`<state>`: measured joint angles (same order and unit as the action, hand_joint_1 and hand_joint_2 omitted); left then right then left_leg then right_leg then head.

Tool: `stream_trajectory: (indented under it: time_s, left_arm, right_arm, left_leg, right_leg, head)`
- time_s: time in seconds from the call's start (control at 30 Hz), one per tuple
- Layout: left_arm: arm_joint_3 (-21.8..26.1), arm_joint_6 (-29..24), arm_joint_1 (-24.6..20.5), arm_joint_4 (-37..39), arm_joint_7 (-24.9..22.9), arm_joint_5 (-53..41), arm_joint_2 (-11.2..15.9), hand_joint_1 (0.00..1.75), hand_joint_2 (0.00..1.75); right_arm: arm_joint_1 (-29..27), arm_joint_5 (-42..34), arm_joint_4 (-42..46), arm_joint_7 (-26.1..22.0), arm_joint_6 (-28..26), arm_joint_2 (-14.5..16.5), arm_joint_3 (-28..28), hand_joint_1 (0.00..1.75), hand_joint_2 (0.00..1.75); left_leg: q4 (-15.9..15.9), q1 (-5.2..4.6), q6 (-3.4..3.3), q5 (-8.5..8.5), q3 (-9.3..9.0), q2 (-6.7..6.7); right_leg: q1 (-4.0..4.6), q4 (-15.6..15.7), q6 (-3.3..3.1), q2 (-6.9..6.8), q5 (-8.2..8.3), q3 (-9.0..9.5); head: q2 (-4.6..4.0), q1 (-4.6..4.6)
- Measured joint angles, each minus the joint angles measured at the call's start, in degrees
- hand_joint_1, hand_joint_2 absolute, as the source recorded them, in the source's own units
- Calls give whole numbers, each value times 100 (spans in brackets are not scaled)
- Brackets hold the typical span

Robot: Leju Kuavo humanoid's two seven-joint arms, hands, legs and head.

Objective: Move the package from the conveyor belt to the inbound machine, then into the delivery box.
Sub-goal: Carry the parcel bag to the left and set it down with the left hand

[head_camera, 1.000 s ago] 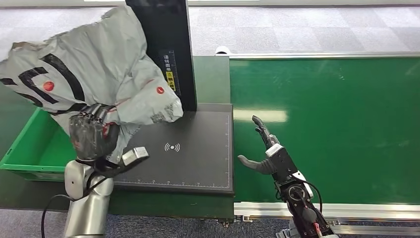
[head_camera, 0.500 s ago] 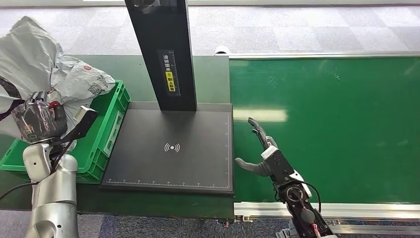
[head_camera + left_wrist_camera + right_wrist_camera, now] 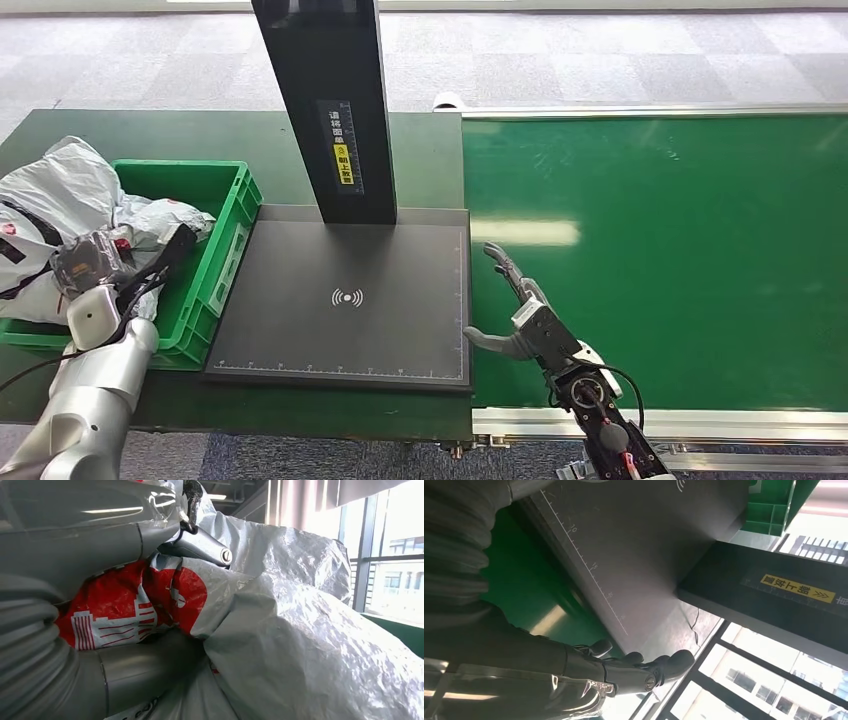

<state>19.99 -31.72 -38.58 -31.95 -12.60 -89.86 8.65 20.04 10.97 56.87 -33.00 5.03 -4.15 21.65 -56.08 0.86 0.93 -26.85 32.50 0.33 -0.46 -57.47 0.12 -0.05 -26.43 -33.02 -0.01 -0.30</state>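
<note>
Head view: a crumpled silver-grey plastic mailer package (image 3: 60,200) with black and red markings rests in the open green plastic delivery box (image 3: 222,215) on the left, spilling over its far-left rim. The left robot hand (image 3: 85,262) grips the package; the left wrist view shows fingers (image 3: 200,545) pressed into its red-printed foil. Just beside the box lies the flat black inbound machine pad (image 3: 345,300), with a tall black scanner column (image 3: 325,105) standing at its back edge. The right robot hand (image 3: 515,310) hovers with fingers spread, holding nothing, at the pad's right edge over the bare green conveyor belt (image 3: 660,250).
</note>
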Motion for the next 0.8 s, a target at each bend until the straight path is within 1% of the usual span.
stream_trajectory:
  time_s: [0.23,0.33,0.37,0.4,0.43,0.47,0.5,0.53,0.6,0.7,0.73,0.8]
  left_arm:
    - [-162,70,-75,213,-41,-11,103,175,175]
    - [-293,518,-128,303,-216,-12,168,175,175]
    - [-357,705,-149,343,-270,-12,197,168,175]
    - [-417,840,-167,378,-300,-10,221,132,175]
    - [-470,912,-180,407,-315,4,241,88,175]
    - [-508,909,-188,427,-318,33,250,45,175]
    - [-532,836,-191,439,-303,79,255,7,175]
    - [-543,707,-190,446,-265,143,256,0,175]
    - [-548,289,-169,444,-97,309,254,0,175]
    - [-548,-460,-85,361,342,592,232,0,175]
    - [-548,-627,-37,288,495,655,215,0,175]
    - [-549,-780,108,21,754,713,159,0,175]
  right_arm:
    - [0,7,21,2,7,3,5,0,175]
    - [0,41,31,13,51,3,6,0,175]
    - [0,58,40,20,70,3,7,0,175]
    - [0,72,50,29,84,3,7,0,175]
    - [0,85,60,38,99,2,7,0,175]
    - [0,97,72,48,114,2,7,0,175]
    - [-1,109,86,61,128,2,7,0,175]
    - [-3,122,104,74,140,3,7,0,175]
    - [-14,144,157,102,151,4,7,0,175]
    - [-58,153,263,151,152,4,7,0,175]
    - [-76,153,299,164,153,3,7,0,175]
    - [-103,153,345,179,153,2,7,0,175]
  left_leg:
    - [1,2,0,0,-8,1]
    - [2,2,0,0,-9,4]
    - [2,2,0,0,-10,5]
    - [2,2,0,0,-10,6]
    - [2,2,0,0,-11,7]
    - [2,2,0,0,-11,6]
    - [2,2,0,0,-12,5]
    - [2,1,0,0,-12,4]
    - [2,1,0,0,-12,3]
    - [2,2,0,1,-12,1]
    - [1,2,1,1,-12,2]
    - [1,2,1,1,-12,4]
  right_leg:
    - [2,-1,-1,1,1,4]
    - [2,-2,-2,3,1,5]
    - [2,-2,-2,5,1,5]
    - [2,-2,-2,6,1,6]
    - [2,-3,-2,7,1,6]
    - [2,-3,-2,6,1,6]
    - [1,-3,-1,6,1,7]
    - [1,-2,-1,6,1,7]
    - [1,-2,-2,5,1,6]
    - [1,-2,-2,5,0,6]
    - [1,-2,-2,5,0,6]
    - [2,-2,-2,6,1,5]
  head:
    - [-1,-1]
    - [-1,0]
    - [0,0]
    - [0,0]
    - [1,0]
    - [1,0]
    - [1,1]
    - [0,1]
    - [0,0]
    - [1,0]
    - [0,1]
    - [0,0]
